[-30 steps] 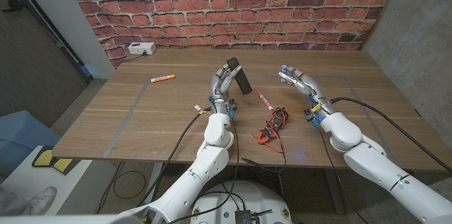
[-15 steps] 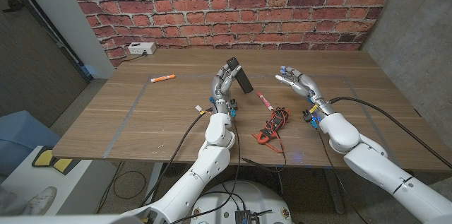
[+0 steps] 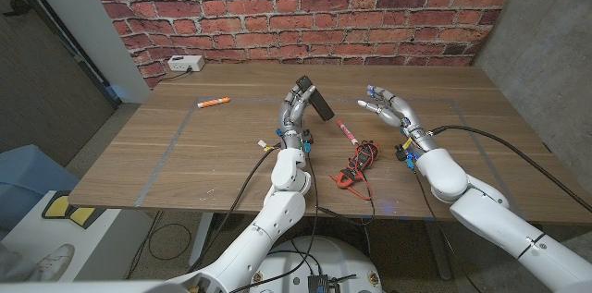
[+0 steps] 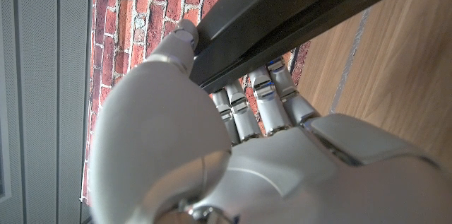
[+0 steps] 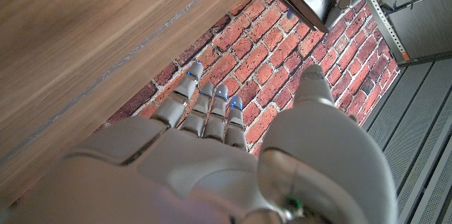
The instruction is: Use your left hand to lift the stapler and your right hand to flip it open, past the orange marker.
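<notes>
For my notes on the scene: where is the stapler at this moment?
In the head view, the black stapler is held above the table's middle by the left hand, left of the red pen.

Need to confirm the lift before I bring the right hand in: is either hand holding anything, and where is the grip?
The left hand holds the stapler by its lower end. The right hand is open and holds nothing.
</notes>
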Controlling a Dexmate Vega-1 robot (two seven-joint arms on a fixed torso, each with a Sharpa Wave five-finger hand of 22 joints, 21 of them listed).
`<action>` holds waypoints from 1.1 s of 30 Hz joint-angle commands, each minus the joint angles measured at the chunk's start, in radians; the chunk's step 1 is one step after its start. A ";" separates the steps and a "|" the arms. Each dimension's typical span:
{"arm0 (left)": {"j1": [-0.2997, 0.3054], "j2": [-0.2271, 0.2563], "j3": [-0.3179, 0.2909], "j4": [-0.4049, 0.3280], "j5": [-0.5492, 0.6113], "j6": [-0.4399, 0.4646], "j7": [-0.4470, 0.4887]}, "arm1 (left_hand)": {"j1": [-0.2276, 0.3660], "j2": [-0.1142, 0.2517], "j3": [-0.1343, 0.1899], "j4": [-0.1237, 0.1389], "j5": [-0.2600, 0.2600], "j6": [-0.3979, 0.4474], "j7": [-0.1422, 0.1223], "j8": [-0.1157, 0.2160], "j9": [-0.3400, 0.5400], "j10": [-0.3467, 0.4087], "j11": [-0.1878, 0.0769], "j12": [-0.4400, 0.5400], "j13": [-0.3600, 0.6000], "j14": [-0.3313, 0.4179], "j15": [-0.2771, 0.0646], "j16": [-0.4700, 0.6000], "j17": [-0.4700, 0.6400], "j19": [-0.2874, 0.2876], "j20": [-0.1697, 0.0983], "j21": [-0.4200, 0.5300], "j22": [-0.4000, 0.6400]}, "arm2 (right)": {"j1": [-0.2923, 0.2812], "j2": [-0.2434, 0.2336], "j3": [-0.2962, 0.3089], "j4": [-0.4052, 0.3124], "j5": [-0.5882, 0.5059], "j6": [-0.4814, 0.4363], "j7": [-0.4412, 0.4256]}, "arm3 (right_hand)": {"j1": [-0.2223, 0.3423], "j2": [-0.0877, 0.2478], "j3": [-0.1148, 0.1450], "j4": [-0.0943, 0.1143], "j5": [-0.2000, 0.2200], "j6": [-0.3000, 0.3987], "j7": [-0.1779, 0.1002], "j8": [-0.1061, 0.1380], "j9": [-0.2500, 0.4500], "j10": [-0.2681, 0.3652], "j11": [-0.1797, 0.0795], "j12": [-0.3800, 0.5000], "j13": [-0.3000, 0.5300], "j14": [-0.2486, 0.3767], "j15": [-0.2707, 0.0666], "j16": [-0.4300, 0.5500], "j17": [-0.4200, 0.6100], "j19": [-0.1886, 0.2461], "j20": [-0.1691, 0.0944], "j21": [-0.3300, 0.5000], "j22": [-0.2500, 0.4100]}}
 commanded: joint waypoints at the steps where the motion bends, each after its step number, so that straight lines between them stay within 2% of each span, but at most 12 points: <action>1: 0.004 -0.019 -0.005 0.004 -0.055 0.001 -0.023 | 0.048 0.124 0.046 0.035 0.005 0.123 -0.125 0.008 0.186 0.103 -0.106 0.008 0.047 0.100 -0.224 -0.003 0.002 0.000 -0.114 0.000 0.005 | -0.016 0.001 0.001 -0.027 -0.031 -0.033 -0.028 | 0.013 0.004 0.006 0.000 0.004 0.009 -0.005 0.000 0.004 0.011 -0.011 0.008 0.005 0.009 -0.046 0.009 0.006 0.011 -0.003 0.003 0.003; 5: 0.005 -0.019 -0.006 0.003 -0.059 -0.001 -0.027 | 0.047 0.124 0.048 0.034 0.006 0.123 -0.128 0.009 0.186 0.104 -0.106 0.010 0.050 0.101 -0.225 -0.004 0.002 -0.001 -0.114 0.001 0.005 | -0.023 0.007 0.006 -0.032 -0.026 -0.038 -0.037 | 0.017 0.008 0.009 0.003 0.004 0.014 -0.010 0.002 0.004 0.017 -0.013 0.010 0.007 0.017 -0.050 0.015 0.010 0.015 -0.002 0.003 0.003; 8: 0.005 -0.018 -0.005 -0.003 -0.059 -0.002 -0.030 | 0.046 0.124 0.048 0.034 0.006 0.125 -0.125 0.009 0.186 0.104 -0.107 0.010 0.050 0.101 -0.225 -0.005 0.001 -0.002 -0.114 0.002 0.005 | -0.029 0.012 0.013 -0.034 -0.012 -0.037 -0.038 | 0.008 0.012 0.006 0.016 0.001 0.023 -0.018 0.004 0.005 0.032 -0.023 0.016 0.013 0.053 -0.062 0.037 0.024 0.050 0.010 0.014 0.007; 14: 0.003 -0.012 -0.008 -0.009 -0.065 -0.004 -0.042 | 0.044 0.123 0.050 0.034 0.006 0.124 -0.128 0.010 0.185 0.104 -0.107 0.010 0.052 0.102 -0.225 -0.007 0.001 -0.003 -0.113 0.003 0.005 | -0.038 0.013 0.022 -0.045 -0.012 -0.039 -0.047 | -0.003 0.020 0.004 0.028 0.000 0.039 -0.024 0.009 0.006 0.048 -0.038 0.022 0.022 0.081 -0.072 0.061 0.043 0.081 0.010 0.024 0.011; 20: -0.006 -0.009 -0.012 0.004 -0.075 -0.018 -0.069 | 0.042 0.123 0.051 0.034 0.006 0.122 -0.127 0.009 0.185 0.103 -0.107 0.009 0.051 0.102 -0.225 -0.008 0.001 -0.004 -0.112 0.004 0.005 | -0.047 0.015 0.030 -0.057 0.000 -0.048 -0.048 | -0.014 0.025 0.001 0.037 -0.001 0.049 -0.018 0.012 0.007 0.057 -0.023 0.026 0.028 0.099 -0.073 0.079 0.059 0.100 0.009 0.031 0.014; 22: -0.010 -0.010 -0.013 0.014 -0.080 -0.031 -0.087 | 0.042 0.123 0.062 0.031 0.008 0.111 -0.109 0.006 0.184 0.089 -0.101 0.005 0.058 0.082 -0.222 -0.022 -0.003 -0.019 -0.112 -0.004 0.002 | -0.048 0.008 0.034 -0.062 0.016 -0.051 -0.032 | -0.020 0.025 -0.002 0.040 -0.001 0.053 -0.016 0.012 0.007 0.066 -0.019 0.029 0.030 0.108 -0.072 0.086 0.066 0.107 0.008 0.034 0.016; 24: -0.010 -0.008 -0.014 0.013 -0.077 -0.031 -0.087 | 0.042 0.124 0.064 0.032 0.008 0.108 -0.103 0.005 0.184 0.085 -0.099 0.004 0.059 0.079 -0.222 -0.025 -0.003 -0.023 -0.111 -0.005 0.001 | -0.050 0.007 0.037 -0.067 0.024 -0.058 -0.030 | -0.028 0.025 -0.005 0.045 -0.002 0.054 -0.013 0.012 0.007 0.070 -0.016 0.031 0.031 0.111 -0.070 0.091 0.071 0.115 0.010 0.037 0.017; 26: -0.010 -0.008 -0.015 0.013 -0.078 -0.033 -0.087 | 0.042 0.125 0.066 0.032 0.008 0.106 -0.103 0.004 0.184 0.082 -0.099 0.003 0.060 0.078 -0.221 -0.025 -0.003 -0.024 -0.111 -0.005 0.001 | -0.053 0.009 0.041 -0.073 0.033 -0.065 -0.030 | -0.049 0.028 -0.011 0.057 -0.001 0.062 -0.007 0.012 0.006 0.101 -0.012 0.042 0.036 0.136 -0.074 0.111 0.088 0.133 0.011 0.045 0.019; 29: -0.011 -0.010 -0.017 0.019 -0.083 -0.042 -0.097 | 0.041 0.127 0.068 0.033 0.007 0.104 -0.105 0.004 0.183 0.078 -0.097 0.003 0.063 0.078 -0.221 -0.025 -0.002 -0.025 -0.110 -0.006 0.001 | -0.058 0.008 0.045 -0.080 0.047 -0.073 -0.027 | -0.067 0.033 -0.017 0.067 0.001 0.073 -0.003 0.014 0.006 0.139 -0.020 0.055 0.041 0.172 -0.078 0.137 0.107 0.152 0.010 0.053 0.022; 31: -0.013 -0.010 -0.017 0.024 -0.085 -0.048 -0.107 | 0.041 0.127 0.071 0.033 0.007 0.106 -0.099 0.005 0.183 0.071 -0.091 0.001 0.065 0.074 -0.220 -0.029 -0.003 -0.029 -0.111 -0.007 0.001 | -0.060 0.005 0.048 -0.082 0.055 -0.074 -0.023 | -0.070 0.034 -0.017 0.067 0.003 0.081 -0.001 0.016 0.006 0.166 -0.017 0.064 0.043 0.197 -0.081 0.153 0.117 0.166 0.009 0.059 0.023; 33: -0.015 -0.010 -0.018 0.029 -0.092 -0.053 -0.121 | 0.042 0.128 0.073 0.032 0.006 0.108 -0.097 0.006 0.183 0.069 -0.089 0.000 0.065 0.070 -0.220 -0.031 -0.003 -0.032 -0.111 -0.009 0.000 | -0.063 0.002 0.051 -0.084 0.068 -0.073 -0.013 | -0.070 0.038 -0.016 0.067 0.004 0.086 0.002 0.016 0.006 0.192 -0.026 0.073 0.046 0.228 -0.089 0.170 0.126 0.187 0.006 0.069 0.025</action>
